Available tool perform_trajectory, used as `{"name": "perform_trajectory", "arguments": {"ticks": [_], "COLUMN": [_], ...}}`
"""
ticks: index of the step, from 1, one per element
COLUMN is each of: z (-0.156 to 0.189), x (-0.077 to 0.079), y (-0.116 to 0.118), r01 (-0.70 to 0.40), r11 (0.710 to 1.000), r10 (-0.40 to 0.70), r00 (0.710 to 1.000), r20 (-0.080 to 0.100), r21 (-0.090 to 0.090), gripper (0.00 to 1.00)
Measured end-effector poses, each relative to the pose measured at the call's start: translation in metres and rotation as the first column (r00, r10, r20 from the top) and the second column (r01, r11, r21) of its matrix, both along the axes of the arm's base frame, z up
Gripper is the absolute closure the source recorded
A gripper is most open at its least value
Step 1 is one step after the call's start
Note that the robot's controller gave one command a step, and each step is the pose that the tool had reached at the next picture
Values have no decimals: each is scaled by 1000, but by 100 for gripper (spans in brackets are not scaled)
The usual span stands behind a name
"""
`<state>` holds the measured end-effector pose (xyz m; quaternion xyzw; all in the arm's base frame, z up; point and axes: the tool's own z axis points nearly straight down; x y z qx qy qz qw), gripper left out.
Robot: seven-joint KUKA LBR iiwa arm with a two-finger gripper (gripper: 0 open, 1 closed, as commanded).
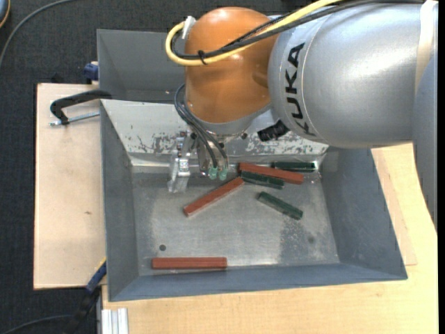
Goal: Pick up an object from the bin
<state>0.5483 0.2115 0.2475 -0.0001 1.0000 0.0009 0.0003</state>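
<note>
Camera view | hand [198,171] spread apart, empty | beside slanted red-brown bar [213,196] | grey metal bin [118,207]

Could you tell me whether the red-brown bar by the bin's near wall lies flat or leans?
Flat: the red-brown bar lies full length on the bin floor, along the near wall, apart from the other bars.

— What's on the floor of the grey bin [236,239]?
— A red-brown stick [189,262] lies alone along the front wall, and a slanted red-brown stick [213,197] sits mid-floor.
— And further back?
— A red stick [271,172] and a dark green stick [263,180] lie close together, with a loose green stick [280,205] just in front.
</note>
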Motion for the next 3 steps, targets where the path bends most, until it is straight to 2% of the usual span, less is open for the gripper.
{"name": "perform_trajectory", "arguments": {"ticks": [1, 2, 3], "z": [0, -98, -100], "x": [0, -5, 36], "y": [0, -46, -20], "r01": [0, -268, -290], "r11": [1000, 964, 957], "r10": [0, 268, 290], "r00": [1000, 964, 957], "r20": [0, -6, 10], "r21": [0, -2, 0], "gripper": [0, 0, 0]}}
